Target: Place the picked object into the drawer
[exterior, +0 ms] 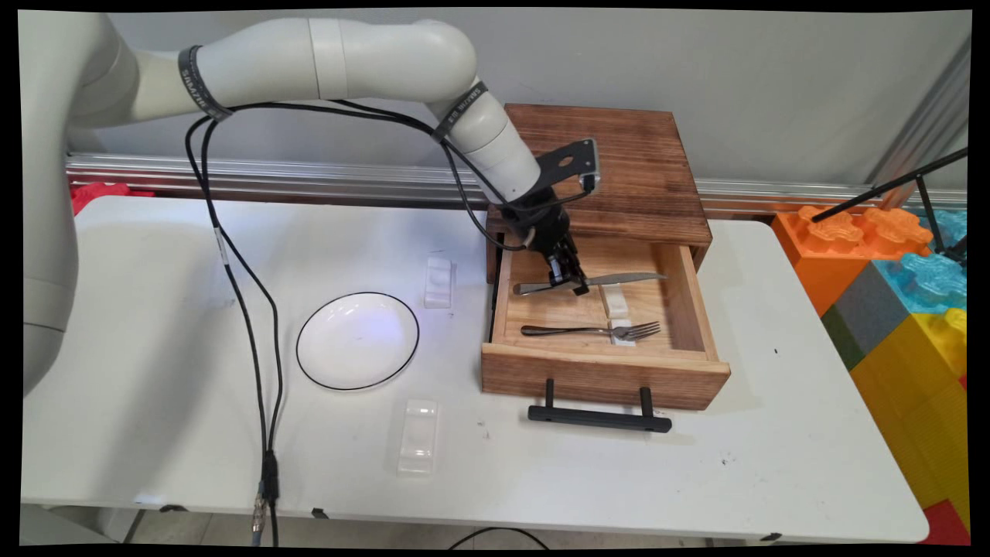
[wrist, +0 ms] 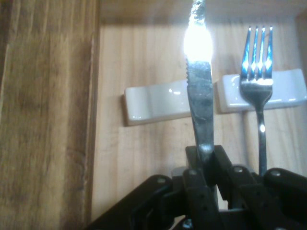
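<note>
- Left of the open wooden drawer (exterior: 603,363): a white plate (exterior: 357,340), with clear rests nearby.
- Inside the drawer: gripper (exterior: 568,280) jaws closed on a table knife (exterior: 611,280), apparently lifted.
- Nearer the drawer's front: a fork (exterior: 595,331) on its white rest (wrist: 261,96).

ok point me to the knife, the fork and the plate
knife (exterior: 626,278), main view, on the blade
fork (exterior: 595,330), main view, on its neck
plate (exterior: 357,340), main view, on its middle

White tabletop (exterior: 773,433) and what it carries

A black-rimmed white plate (exterior: 357,340) lies left of centre, with one clear cutlery rest (exterior: 438,282) beyond it and another (exterior: 418,435) nearer; a wooden drawer box (exterior: 619,193) stands right of centre.
</note>
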